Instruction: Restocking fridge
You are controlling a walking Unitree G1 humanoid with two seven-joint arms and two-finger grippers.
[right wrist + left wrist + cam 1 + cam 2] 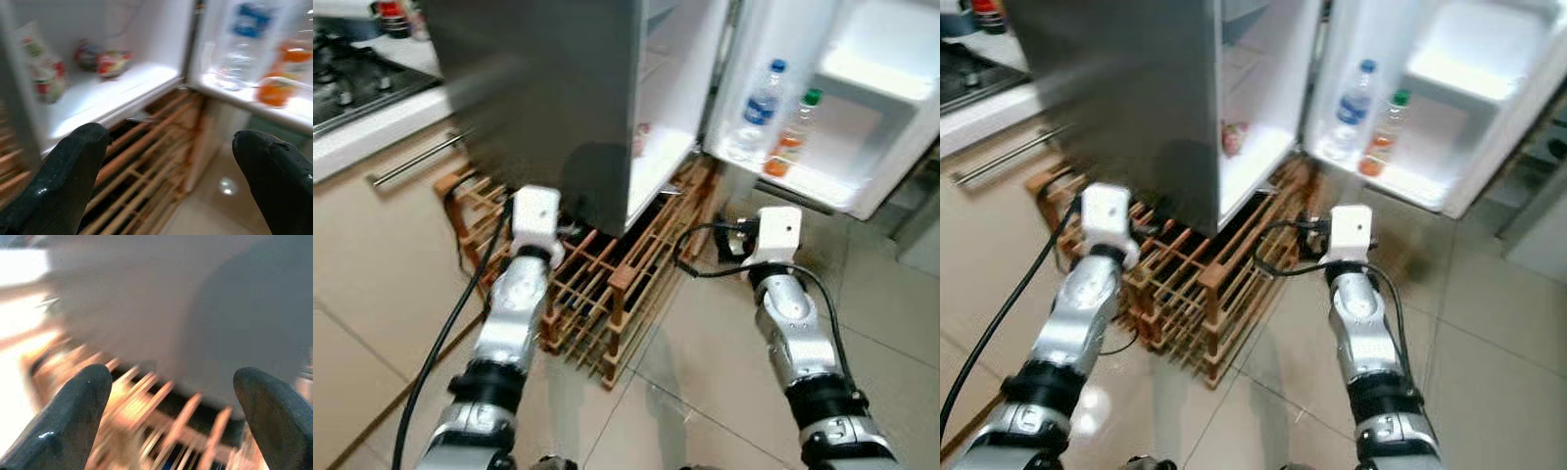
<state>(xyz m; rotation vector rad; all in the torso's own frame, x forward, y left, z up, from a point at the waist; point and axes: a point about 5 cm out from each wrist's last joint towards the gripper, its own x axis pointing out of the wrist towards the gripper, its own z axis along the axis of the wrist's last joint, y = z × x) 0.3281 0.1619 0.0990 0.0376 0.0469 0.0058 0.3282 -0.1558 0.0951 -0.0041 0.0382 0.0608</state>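
Observation:
The fridge [548, 98] stands with its door [886, 147] swung wide to the right. On the door shelf stand a clear water bottle with a blue cap [762, 103] and a bottle of orange drink with a green cap [791, 137]. On the low inner shelf [117, 93] lie small red packs [110, 62] and a carton [41, 63]. My left gripper [171, 401] is open and empty, low before the fridge's grey side. My right gripper [171, 161] is open and empty, low before the open compartment. Both silver arms reach forward, the left arm [514, 304] and the right arm [793, 333].
A wooden slatted rack [607, 284] lies on the tiled floor [705, 392] under and in front of the fridge. A counter with a hob [352, 73] and a drawer handle [411, 162] runs along the left. Black cables trail from both wrists.

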